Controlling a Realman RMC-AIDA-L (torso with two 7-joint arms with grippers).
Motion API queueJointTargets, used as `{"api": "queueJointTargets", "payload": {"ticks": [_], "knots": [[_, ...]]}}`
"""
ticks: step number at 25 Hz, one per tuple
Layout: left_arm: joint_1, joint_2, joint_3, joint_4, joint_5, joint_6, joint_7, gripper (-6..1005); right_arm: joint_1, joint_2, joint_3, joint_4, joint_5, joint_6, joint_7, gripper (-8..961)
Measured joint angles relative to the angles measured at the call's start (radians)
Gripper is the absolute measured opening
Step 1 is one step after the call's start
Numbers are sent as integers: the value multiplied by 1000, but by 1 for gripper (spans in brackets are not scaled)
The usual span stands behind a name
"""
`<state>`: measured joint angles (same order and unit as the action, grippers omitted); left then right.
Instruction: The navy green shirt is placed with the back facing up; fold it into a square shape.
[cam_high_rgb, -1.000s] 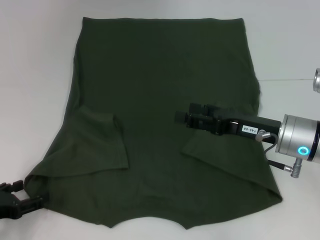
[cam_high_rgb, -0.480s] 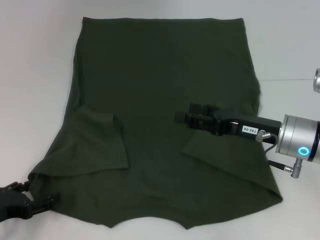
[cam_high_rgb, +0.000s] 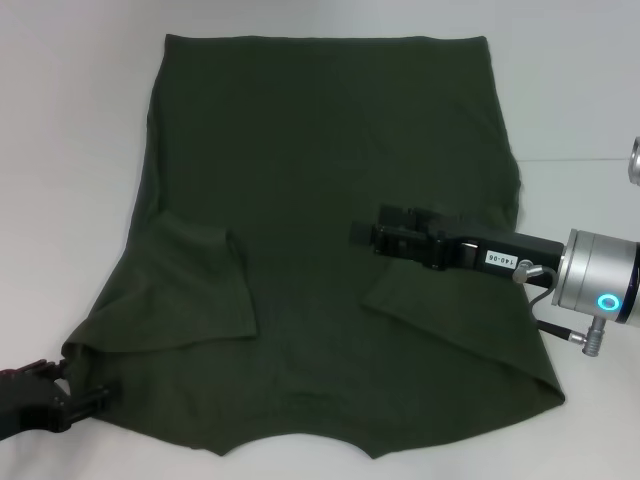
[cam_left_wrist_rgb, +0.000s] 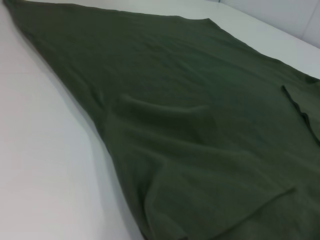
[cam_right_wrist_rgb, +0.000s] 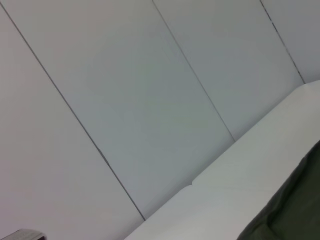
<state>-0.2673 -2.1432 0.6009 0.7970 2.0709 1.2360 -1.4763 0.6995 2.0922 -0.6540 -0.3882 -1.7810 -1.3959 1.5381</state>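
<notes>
The shirt (cam_high_rgb: 320, 240) lies flat on the white worktop (cam_high_rgb: 70, 150), filling the middle of the head frame. Its straight hem sits at the top of the frame and the curved neckline at the bottom edge, so its long axis runs top to bottom, collar toward the robot. Both sleeves are folded inward over the body.

The left gripper (cam_high_rgb: 72, 398) is at the lower left, at the shirt's near corner, its dark fingers right at the cloth edge; whether they have actually closed on fabric I cannot tell. The right gripper (cam_high_rgb: 375, 236) hovers right of centre over the shirt near the right sleeve fold, and its state is equally unclear.

The likely risk is a shallow or one-layer catch at that lower-left corner: the soft cloth could slip out when lifted, or drag and undo the left sleeve fold. Pulling with one corner only would also skew the shirt, spoiling a square fold.
</notes>
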Motion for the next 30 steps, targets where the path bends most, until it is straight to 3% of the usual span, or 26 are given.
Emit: {"api": "queueJointTargets", "payload": {"ticks": [11, 25, 30], "knots": [[-4, 3, 1, 6, 0, 1, -8, 454, -1, 0, 3, 0, 2, -8, -4, 925], [-9, -2, 2, 17, 2, 8, -13, 26, -17, -3, -4, -3, -1, -8, 3, 924], [-7, -9, -1, 62, -1, 75, -40, 21, -35, -8, -3, -43, -14, -36, 49, 922]]}}
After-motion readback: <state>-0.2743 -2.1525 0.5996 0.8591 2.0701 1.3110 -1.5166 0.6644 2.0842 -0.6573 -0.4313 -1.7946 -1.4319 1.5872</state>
